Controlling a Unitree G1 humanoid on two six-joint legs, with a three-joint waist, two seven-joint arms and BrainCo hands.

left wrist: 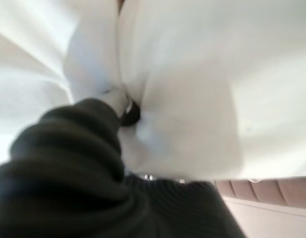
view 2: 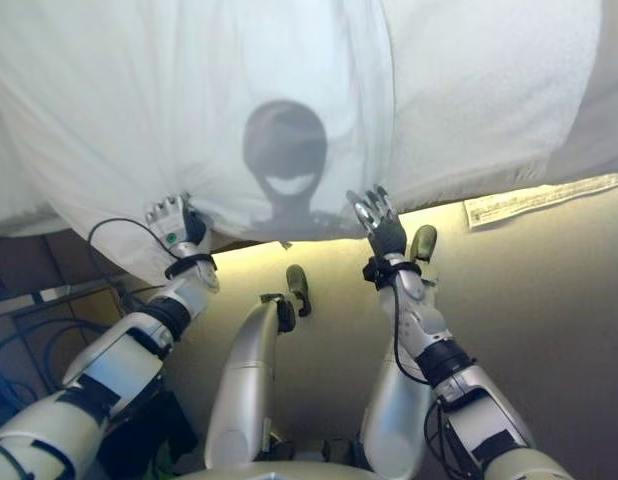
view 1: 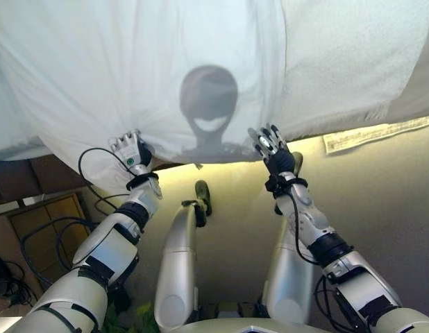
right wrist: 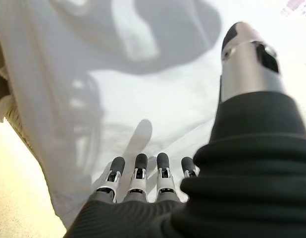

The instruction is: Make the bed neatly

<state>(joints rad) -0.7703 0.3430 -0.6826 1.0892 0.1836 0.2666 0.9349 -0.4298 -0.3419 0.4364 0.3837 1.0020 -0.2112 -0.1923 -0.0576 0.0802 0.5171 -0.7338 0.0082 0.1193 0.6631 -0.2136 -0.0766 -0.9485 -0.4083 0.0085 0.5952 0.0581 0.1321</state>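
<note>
The thin white cotton bed sheet (view 1: 131,76) lies spread over the bed (view 1: 409,90) in front of me, its near hem hanging over the bed's edge just above the pale cream floor (view 1: 381,201). I judge it light, limp and a little slippery: it will sag and bunch wherever I am not holding it, and it will not push, only pull. So the hem is the place to take it, at two points set well apart, so that a tug draws the cloth flat between them.

My left hand (view 1: 133,154) is at the hem on the left, where the cloth droops lowest. In its wrist view the sheet is gathered into a fold right at the hand, and in the eye views my fingers curl onto the edge, so I take it that they have the sheet pinched.

My right hand (view 1: 271,147) is raised at the hem further right, fingers straight and spread, the thumb standing apart; it has hold of nothing. The fingertips (right wrist: 139,162) sit against or just short of the cloth, I cannot tell which.

The sheet's long axis appears to run left to right across my view, along the bed's edge, with the free hem facing me.

A pale printed strip (view 1: 377,133) shows on the floor beside the bed to the right.
</note>
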